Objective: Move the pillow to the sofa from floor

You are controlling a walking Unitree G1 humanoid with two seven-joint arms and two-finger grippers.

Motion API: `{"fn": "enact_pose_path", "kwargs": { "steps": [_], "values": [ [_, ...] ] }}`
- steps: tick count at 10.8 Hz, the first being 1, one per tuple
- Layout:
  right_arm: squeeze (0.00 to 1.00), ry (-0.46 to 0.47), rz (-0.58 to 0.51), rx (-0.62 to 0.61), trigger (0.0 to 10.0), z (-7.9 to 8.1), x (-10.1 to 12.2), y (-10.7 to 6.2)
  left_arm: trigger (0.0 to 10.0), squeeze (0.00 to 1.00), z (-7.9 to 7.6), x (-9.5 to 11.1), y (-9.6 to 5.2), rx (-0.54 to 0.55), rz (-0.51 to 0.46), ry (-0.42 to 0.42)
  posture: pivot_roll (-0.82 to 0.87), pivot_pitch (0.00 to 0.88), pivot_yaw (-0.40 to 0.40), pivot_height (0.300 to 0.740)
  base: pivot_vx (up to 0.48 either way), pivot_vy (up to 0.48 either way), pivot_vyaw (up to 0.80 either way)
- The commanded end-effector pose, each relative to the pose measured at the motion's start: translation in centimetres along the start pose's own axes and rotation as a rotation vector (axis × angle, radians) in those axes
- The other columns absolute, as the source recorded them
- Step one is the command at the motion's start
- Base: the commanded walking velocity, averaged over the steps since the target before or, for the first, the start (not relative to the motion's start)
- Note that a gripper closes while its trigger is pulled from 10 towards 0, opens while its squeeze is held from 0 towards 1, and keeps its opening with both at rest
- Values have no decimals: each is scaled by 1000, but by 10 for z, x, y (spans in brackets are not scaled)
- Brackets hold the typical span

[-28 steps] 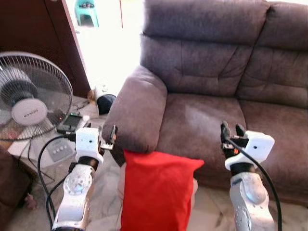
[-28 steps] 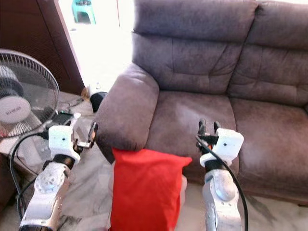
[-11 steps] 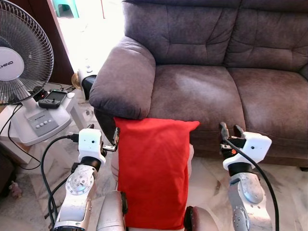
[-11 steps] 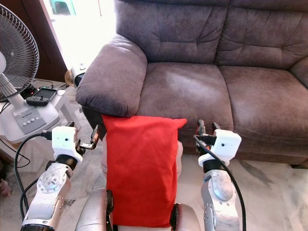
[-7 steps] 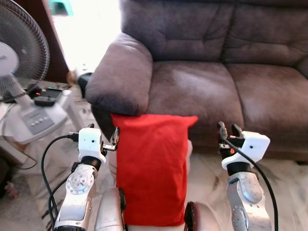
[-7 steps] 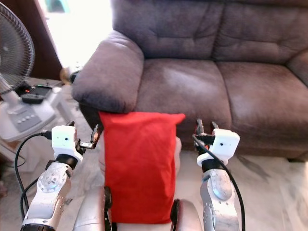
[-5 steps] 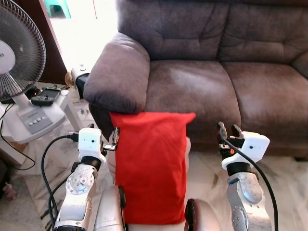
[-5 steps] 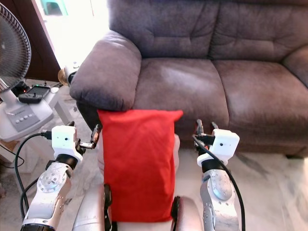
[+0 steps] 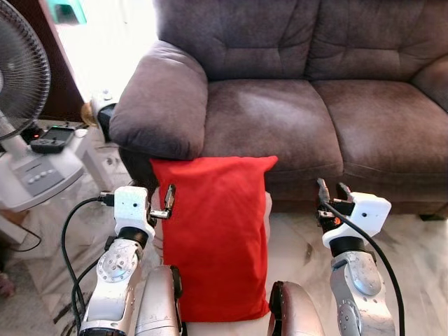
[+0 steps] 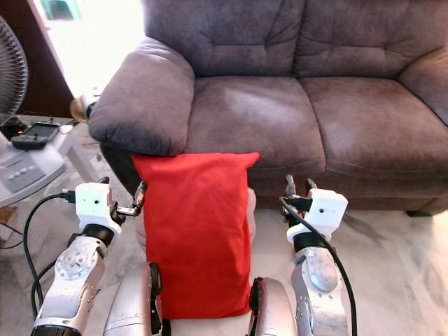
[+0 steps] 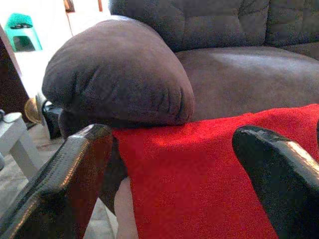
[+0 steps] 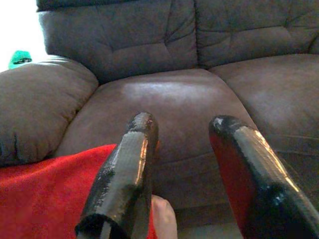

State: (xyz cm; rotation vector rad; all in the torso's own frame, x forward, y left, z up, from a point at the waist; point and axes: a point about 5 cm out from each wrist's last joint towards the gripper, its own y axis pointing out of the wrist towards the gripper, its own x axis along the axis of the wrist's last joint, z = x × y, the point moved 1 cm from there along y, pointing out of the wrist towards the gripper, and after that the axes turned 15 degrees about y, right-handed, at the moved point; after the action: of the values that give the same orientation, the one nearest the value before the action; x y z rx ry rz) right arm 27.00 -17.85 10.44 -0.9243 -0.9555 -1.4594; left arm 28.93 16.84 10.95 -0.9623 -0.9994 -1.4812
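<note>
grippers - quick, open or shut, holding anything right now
Left gripper: open, holding nothing, beside the red pillow.
Right gripper: open, holding nothing, facing the sofa.

Right tool (image 12: 187, 149) fingers apart, grey sofa (image 12: 164, 94), red pillow (image 12: 45, 199) corner

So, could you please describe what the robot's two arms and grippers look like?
Both arms are silver with round joints, each ending in a white boxy wrist block. A black cable loops along each arm. The left gripper and right gripper each have two long black fingers.
</note>
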Motion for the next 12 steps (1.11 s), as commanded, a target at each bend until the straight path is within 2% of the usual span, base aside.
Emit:
{"fn": "enact_pose_path", "kwargs": {
  "steps": [1,6,9,12],
  "values": [
    [0,3,15,-10,10000,-1,-3,0,10000,0,2,4,2,4,-12,-8,1,80,-26,556,0,0,0],
    [0,-4,37,-5,10000,-2,-7,1,10000,0,0,4,2,-2,-9,-11,1,54,-22,548,0,0,0],
    [0,5,48,20,10000,3,-9,1,10000,0,0,3,1,-4,-7,-12,0,53,-22,533,0,0,0],
    [0,13,33,13,10000,1,-7,0,10000,0,5,9,2,25,-36,-10,0,66,-24,523,0,0,0]
  ]
}}
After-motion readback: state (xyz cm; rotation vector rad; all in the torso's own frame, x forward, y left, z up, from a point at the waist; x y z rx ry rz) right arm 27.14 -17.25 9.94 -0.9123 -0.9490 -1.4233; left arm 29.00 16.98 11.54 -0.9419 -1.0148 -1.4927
